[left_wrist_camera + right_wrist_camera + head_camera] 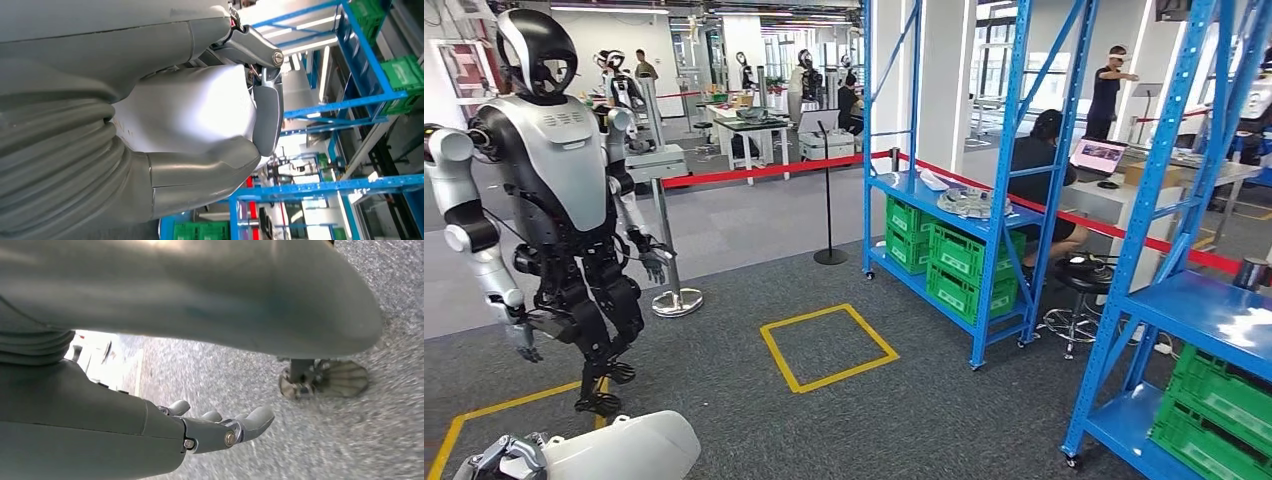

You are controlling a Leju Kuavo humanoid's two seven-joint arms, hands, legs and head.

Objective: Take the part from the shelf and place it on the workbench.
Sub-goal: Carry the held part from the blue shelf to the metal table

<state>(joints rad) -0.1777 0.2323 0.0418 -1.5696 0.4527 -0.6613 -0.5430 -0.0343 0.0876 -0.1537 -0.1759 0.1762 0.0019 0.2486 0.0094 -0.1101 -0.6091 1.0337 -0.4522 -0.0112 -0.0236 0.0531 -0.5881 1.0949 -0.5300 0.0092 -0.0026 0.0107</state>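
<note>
A smooth white rounded part (629, 445) lies low at the left edge of the head view, held by my left hand (509, 458). Up close, the part (190, 110) sits in my left hand (195, 172), with the thick thumb under it and a dark finger (267, 115) curled over its end. My right hand (215, 427) hangs above the grey carpet with its fingers stretched out and apart, holding nothing.
Another humanoid robot (554, 180) stands on the left. A blue shelf (969, 215) with green crates (969, 270) is ahead, a second blue shelf (1214, 320) close on the right. A yellow floor square (829, 347) lies between. A person (1039, 160) sits behind red tape (754, 172).
</note>
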